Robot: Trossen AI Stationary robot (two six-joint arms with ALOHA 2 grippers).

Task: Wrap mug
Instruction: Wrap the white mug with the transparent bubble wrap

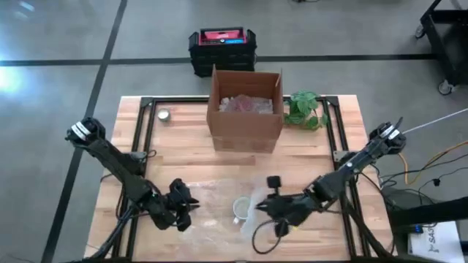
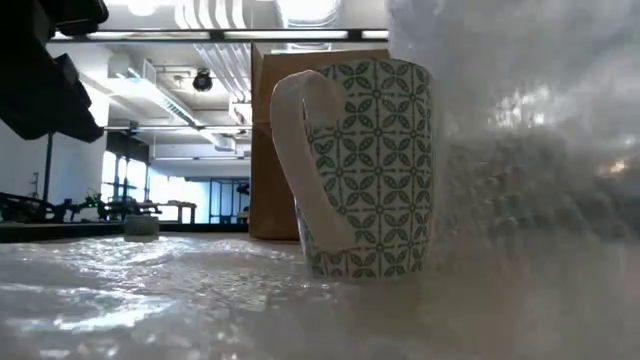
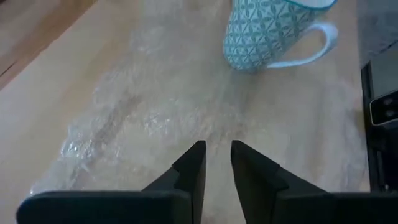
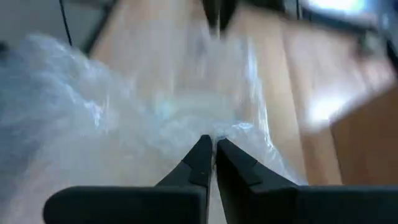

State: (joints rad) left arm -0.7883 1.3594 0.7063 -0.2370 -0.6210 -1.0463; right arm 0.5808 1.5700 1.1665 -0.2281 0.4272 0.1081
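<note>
While standing upright near the table's front edge, on the bubble wrap spread there, sits between both grippers: patterned mug, handle toward the left gripper. Left jaws narrowly parted, holding nothing, just off the wrap's left side; right gripper pinched closed on a lifted fold of bubble wrap at the mug's right. Cardboard box and plant toward the back edge.
</note>
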